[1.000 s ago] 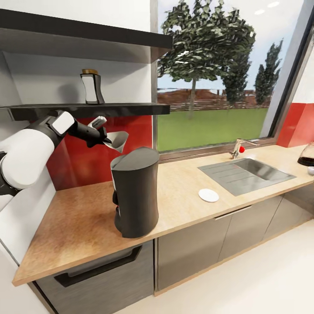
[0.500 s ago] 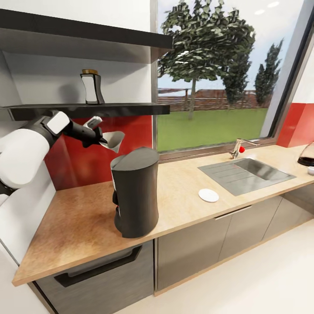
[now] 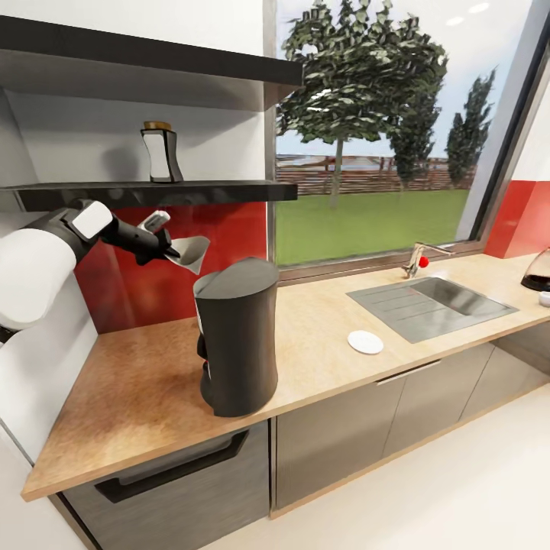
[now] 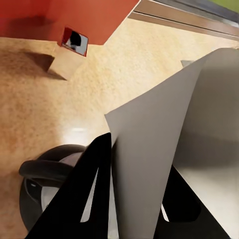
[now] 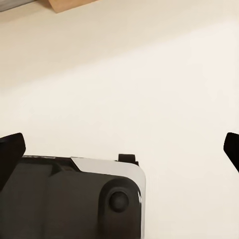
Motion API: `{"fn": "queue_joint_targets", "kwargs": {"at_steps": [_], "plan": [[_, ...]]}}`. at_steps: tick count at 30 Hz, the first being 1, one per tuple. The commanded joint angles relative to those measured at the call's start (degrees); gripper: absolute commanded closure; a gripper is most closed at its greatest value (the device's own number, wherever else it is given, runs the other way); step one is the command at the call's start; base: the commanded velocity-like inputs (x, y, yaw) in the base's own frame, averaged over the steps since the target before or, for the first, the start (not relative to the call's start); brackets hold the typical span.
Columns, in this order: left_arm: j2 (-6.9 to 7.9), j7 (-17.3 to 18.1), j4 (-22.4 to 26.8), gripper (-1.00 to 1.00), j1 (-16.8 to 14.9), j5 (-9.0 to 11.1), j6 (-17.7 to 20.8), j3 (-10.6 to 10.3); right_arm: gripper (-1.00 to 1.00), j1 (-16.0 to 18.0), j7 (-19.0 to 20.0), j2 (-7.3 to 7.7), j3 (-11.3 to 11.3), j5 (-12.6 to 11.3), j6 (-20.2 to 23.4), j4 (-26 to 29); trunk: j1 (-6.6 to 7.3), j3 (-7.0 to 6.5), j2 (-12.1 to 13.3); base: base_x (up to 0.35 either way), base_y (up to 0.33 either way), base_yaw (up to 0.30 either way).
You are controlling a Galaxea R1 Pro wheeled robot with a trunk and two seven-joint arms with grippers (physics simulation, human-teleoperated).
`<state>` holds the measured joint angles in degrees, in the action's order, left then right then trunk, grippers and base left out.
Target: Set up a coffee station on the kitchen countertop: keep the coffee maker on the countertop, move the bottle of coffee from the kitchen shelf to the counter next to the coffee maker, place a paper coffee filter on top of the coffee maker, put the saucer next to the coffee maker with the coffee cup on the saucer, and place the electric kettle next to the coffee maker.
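Observation:
The black coffee maker (image 3: 237,336) stands on the wooden countertop (image 3: 137,382). Up and to the left of its top, my left gripper (image 3: 171,247) is shut on a pale paper coffee filter (image 3: 189,253). In the left wrist view the filter (image 4: 164,149) is pinched between the black fingers (image 4: 94,189), with the coffee maker's lid (image 4: 45,172) below. The bottle of coffee (image 3: 161,155) stands on the dark shelf (image 3: 153,191). A white saucer (image 3: 365,341) lies near the sink. The glass kettle (image 3: 538,272) sits at the far right edge. My right gripper (image 5: 119,149) is open over the floor.
A steel sink (image 3: 431,305) with a faucet (image 3: 420,260) is set into the counter under the window. A red backsplash (image 3: 229,229) runs behind the coffee maker. A small white item (image 3: 545,298) sits by the kettle. Cabinets (image 3: 344,435) front the counter.
My left gripper has shifted slightly to the left with the filter. Everything else stays put.

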<state>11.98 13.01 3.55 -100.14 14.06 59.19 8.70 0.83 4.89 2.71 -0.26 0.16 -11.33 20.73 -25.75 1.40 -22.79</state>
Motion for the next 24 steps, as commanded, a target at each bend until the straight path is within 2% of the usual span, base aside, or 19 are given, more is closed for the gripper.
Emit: {"fn": "queue_joint_targets", "kwargs": {"at_steps": [1,24], "plan": [[-0.01,0.18,-0.02,1.00,-0.05,-0.44,0.22,0.44,-1.00,0.05,0.21,0.01,-0.06,0.01,-0.18,-0.05,-0.04,0.14,-0.13,0.000,0.000,0.000],[-0.12,0.18,-0.37,1.00,0.12,-0.35,0.22,0.44,-1.00,0.05,0.21,0.01,-0.09,0.01,-0.22,-0.08,-0.04,-1.58,-0.13,0.000,0.000,-0.042]]}}
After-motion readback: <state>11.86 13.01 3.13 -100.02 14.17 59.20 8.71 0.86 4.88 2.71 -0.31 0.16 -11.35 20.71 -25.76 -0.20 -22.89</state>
